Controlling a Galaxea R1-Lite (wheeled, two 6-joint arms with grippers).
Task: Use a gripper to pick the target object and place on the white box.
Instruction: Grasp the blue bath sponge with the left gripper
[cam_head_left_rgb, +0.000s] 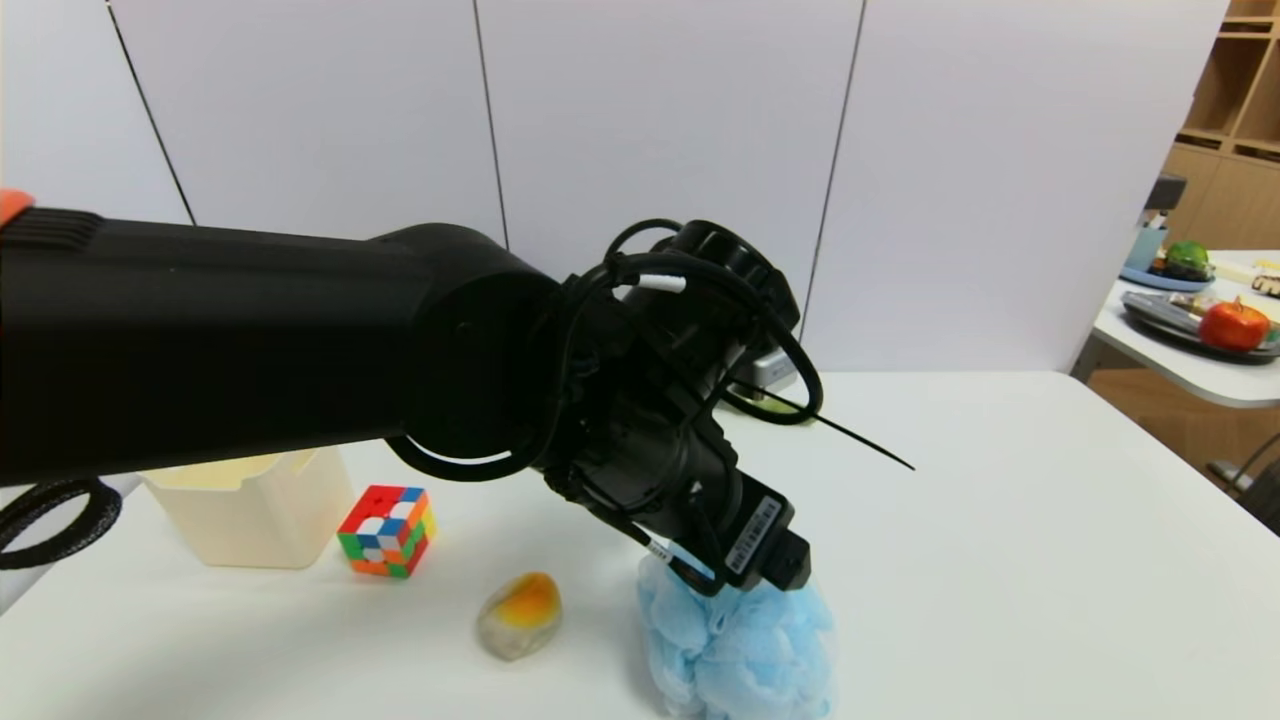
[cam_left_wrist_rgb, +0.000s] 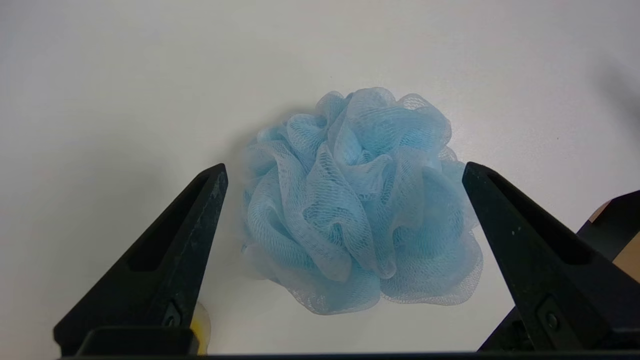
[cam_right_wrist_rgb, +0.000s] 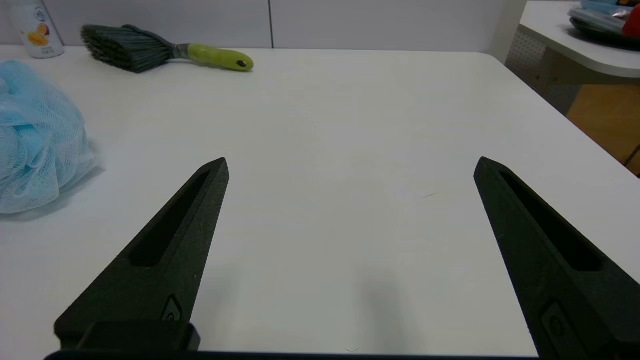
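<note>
Blue mesh pouf (cam_left_wrist_rgb: 360, 205) sits below the left claw (cam_left_wrist_rgb: 345, 170), spread wide and gripping nothing; right claw (cam_right_wrist_rgb: 352, 167) idles over the table (cam_right_wrist_rgb: 350, 110).

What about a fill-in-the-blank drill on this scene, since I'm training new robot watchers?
The left pincer is ____, its fingers on either side of the ruffled light-blue mesh pouf.
The cream-white square plastic bin stands nearest the multicoloured puzzle ____.
The idle right pincer is open over the bare white ____.
The bristled brush has a ____ handle.

Missing words: open; cube; table; green
</note>
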